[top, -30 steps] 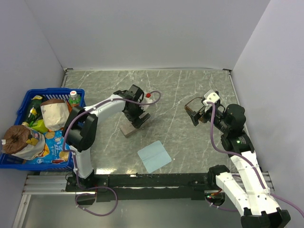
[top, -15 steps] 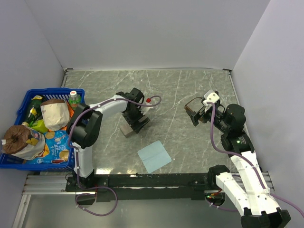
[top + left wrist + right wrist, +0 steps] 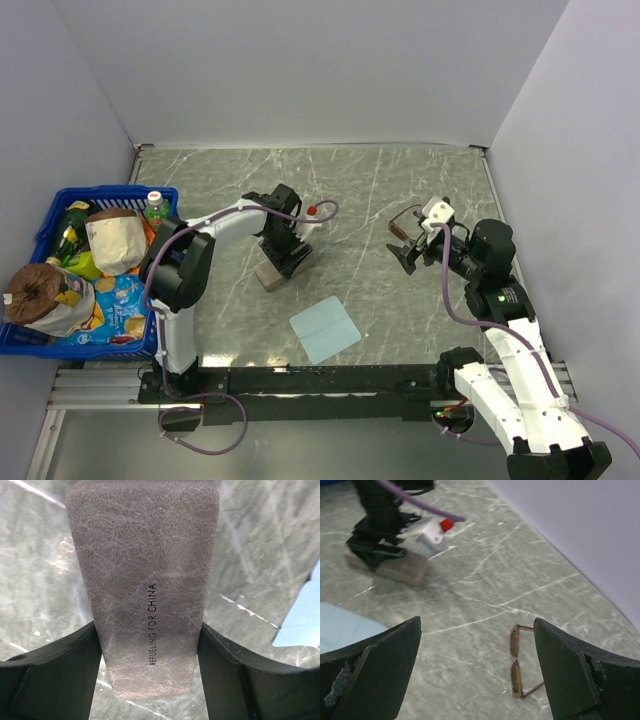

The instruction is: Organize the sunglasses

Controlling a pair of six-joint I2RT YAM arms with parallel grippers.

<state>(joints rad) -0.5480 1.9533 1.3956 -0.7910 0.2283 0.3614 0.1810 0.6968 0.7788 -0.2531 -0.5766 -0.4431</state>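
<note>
While my left gripper (image 3: 150,647) is clamped on the case (image 3: 142,555) against the table (image 3: 40,580), my right gripper (image 3: 476,645) hangs wide open. The sunglasses (image 3: 519,664) lie well below its fingers. I'd drop straight down and pinch the bridge, not a skinny temple.

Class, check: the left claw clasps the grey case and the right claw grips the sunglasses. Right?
No. The right wrist view shows the right claw open, the sunglasses lying on the table. The left claw does clasp the grey case.
</note>
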